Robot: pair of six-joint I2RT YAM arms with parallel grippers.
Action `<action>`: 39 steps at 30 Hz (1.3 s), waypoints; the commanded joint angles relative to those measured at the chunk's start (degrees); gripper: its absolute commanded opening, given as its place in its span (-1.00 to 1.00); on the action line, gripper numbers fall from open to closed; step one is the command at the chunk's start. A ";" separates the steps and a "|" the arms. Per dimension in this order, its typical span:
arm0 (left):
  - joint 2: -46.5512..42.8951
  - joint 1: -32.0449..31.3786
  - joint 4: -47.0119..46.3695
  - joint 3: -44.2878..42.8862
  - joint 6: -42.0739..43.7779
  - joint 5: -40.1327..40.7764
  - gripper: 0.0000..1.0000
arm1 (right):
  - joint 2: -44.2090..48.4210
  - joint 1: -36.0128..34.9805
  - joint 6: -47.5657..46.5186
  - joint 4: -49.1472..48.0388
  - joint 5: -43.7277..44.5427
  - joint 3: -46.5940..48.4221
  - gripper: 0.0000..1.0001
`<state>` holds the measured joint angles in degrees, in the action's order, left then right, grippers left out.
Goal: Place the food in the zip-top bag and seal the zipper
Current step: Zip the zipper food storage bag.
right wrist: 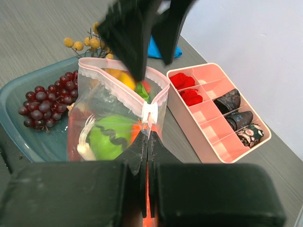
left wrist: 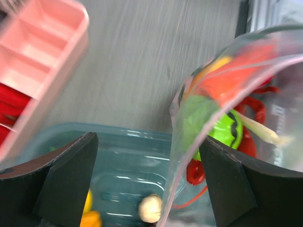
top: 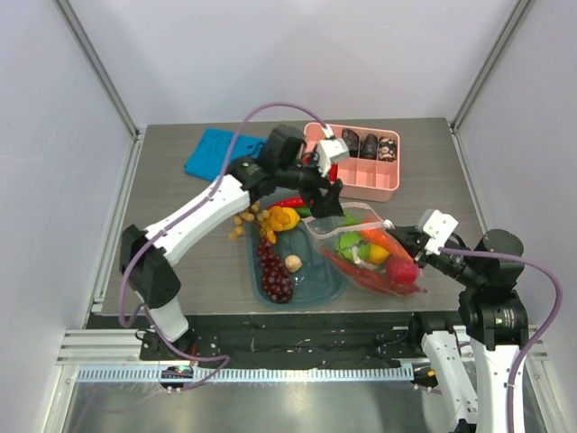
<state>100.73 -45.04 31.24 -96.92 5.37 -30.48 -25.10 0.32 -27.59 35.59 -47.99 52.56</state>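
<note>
The zip-top bag point(top: 365, 248) stands with its mouth open, holding a green ball point(right wrist: 113, 137), a red lobster point(left wrist: 255, 106) and orange and yellow food. Its pink zipper point(right wrist: 113, 78) rims the mouth, with a white slider point(right wrist: 149, 113) at the near end. My right gripper point(right wrist: 147, 137) is shut on the bag just below the slider; it also shows in the top view point(top: 397, 236). My left gripper point(top: 332, 200) is open at the bag's far rim. In the left wrist view point(left wrist: 147, 142) the bag's edge point(left wrist: 182, 156) runs between its fingers, close to the right one.
A teal tub point(top: 311, 280) under the bag holds dark grapes point(top: 275, 275), yellow food point(top: 281, 216) and a beige piece point(left wrist: 150, 208). The pink divided tray point(top: 370, 185) stands behind. A blue object point(top: 212, 152) lies at the back left. Yellow berries point(top: 243, 221) lie beside the tub.
</note>
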 commanded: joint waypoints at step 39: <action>0.52 -12.27 -4.62 -12.94 19.15 -24.63 -0.32 | -0.47 -0.23 -1.06 1.32 -4.14 4.84 -0.98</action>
<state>101.43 -57.14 27.31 -108.03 25.32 -54.04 -25.63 0.32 -28.32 40.49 -51.64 54.37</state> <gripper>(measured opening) 0.392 0.015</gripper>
